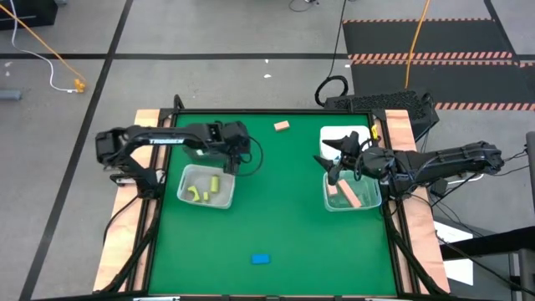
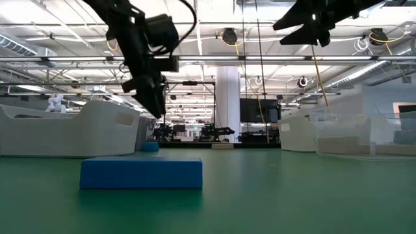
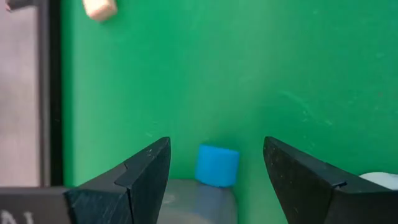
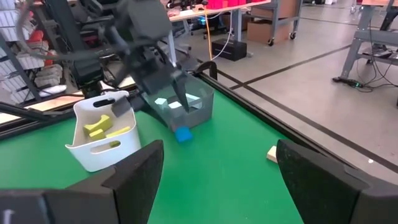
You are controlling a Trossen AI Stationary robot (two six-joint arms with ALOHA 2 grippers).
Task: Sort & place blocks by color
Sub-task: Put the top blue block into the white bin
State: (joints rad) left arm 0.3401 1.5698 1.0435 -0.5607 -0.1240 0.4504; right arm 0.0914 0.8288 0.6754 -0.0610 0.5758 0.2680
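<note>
A small blue cube (image 3: 217,165) sits on the green table beside the dark grey bin (image 4: 198,107), which holds light blocks. My left gripper (image 3: 216,140) hangs open above the cube, pointing steeply down, a finger on either side and touching nothing; it also shows in the right wrist view (image 4: 180,99). A blue bar (image 1: 262,259) lies near the front edge and a tan-orange block (image 1: 282,125) near the far edge. Yellow-green blocks (image 1: 201,194) lie in the white bin (image 1: 226,199). My right gripper (image 1: 334,165) is open and empty, raised over the clear bin (image 1: 371,201) with tan-orange blocks.
A second white bin (image 1: 328,134) stands behind the clear one at the right. The table's middle between the two groups of bins is bare green mat. In the low view the blue bar (image 2: 141,173) lies nearest, with bins to both sides.
</note>
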